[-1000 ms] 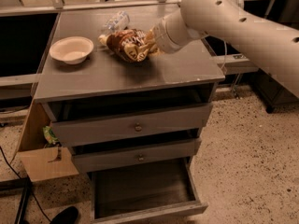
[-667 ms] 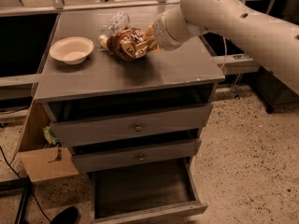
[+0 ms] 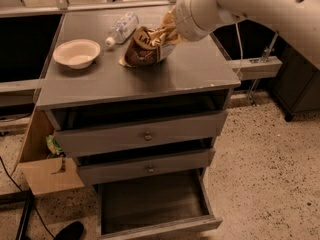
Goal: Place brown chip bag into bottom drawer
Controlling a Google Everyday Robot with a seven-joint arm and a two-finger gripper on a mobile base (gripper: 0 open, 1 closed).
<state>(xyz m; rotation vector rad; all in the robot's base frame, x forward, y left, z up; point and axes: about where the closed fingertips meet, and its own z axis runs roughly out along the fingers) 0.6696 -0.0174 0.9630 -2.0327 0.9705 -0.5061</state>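
The brown chip bag (image 3: 145, 49) is on the grey cabinet top (image 3: 195, 69), tipped up on its lower end with its top pulled toward my arm. My gripper (image 3: 169, 30) is at the bag's upper right end and is shut on it, with the white wrist just behind. The bottom drawer (image 3: 150, 201) is pulled open at the foot of the cabinet, in front of and below the bag. Its dark floor is bare.
A pale bowl (image 3: 76, 52) and a lying water bottle (image 3: 121, 28) are on the top, left of the bag. Two shallower knobbed drawers (image 3: 147, 136) stand slightly open. A cardboard box (image 3: 47, 174) holding a green packet (image 3: 53, 145) sits to the cabinet's left.
The bag's top end has risen and the bag now stands more upright in my gripper, shifted slightly right. The bowl and bottle have not moved.
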